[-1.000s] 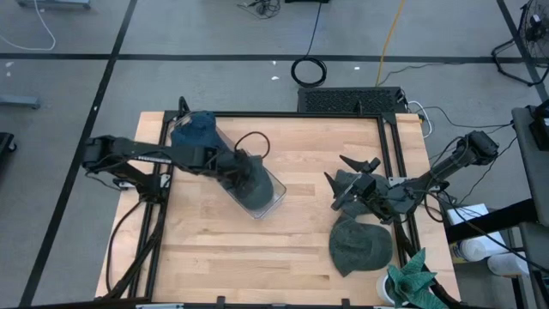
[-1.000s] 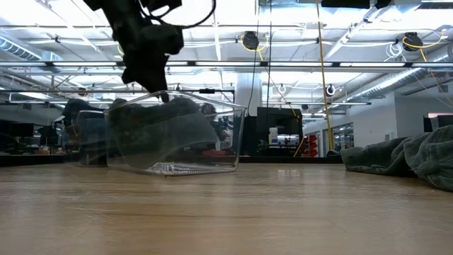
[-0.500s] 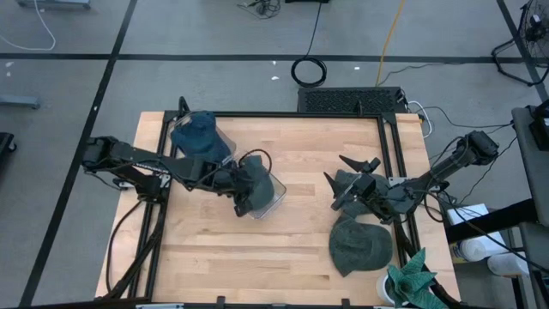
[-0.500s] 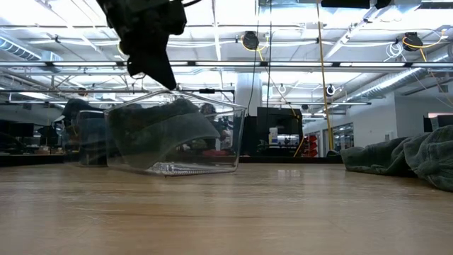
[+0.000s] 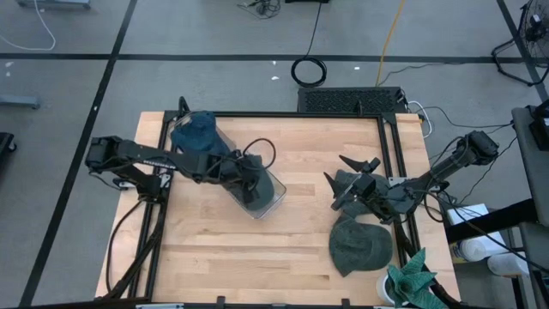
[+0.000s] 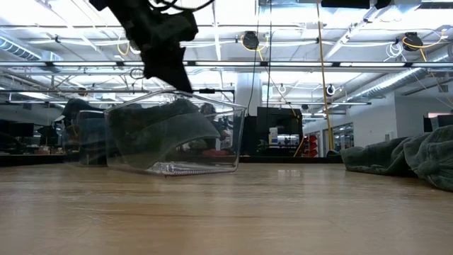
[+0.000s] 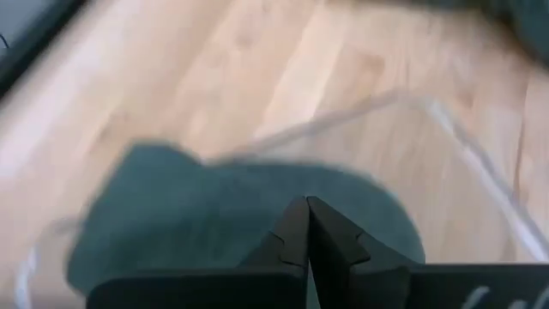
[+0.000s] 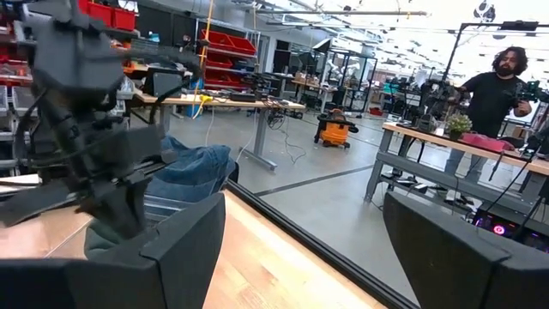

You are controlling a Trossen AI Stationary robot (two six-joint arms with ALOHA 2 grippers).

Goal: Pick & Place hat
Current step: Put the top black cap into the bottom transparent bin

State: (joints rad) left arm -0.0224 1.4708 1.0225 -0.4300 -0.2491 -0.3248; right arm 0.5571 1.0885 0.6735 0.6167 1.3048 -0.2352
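Observation:
A dark green hat [image 7: 214, 206] lies inside a clear plastic bin [image 5: 264, 196] left of the table's middle; it also shows through the bin wall in the low view [image 6: 166, 131]. My left gripper [image 7: 307, 219] is shut and empty just above the bin's rim [image 6: 172, 71], over the hat. Another dark green hat [image 5: 360, 245] lies flat on the table at the near right. My right gripper [image 5: 341, 182] is open and empty, hovering just beyond that hat. A blue hat [image 5: 196, 133] sits at the far left.
A cup holding green cloth [image 5: 410, 281] stands at the near right corner. Dark green cloth [image 6: 407, 159] lies at the right in the low view. Bare wood [image 5: 257, 249] lies between the bin and the near edge. A person [image 8: 502, 81] stands in the room beyond the table.
My left gripper has risen a little from the bin's rim and shifted toward the table's right. The hat in the bin and the bin itself have stayed where they were.

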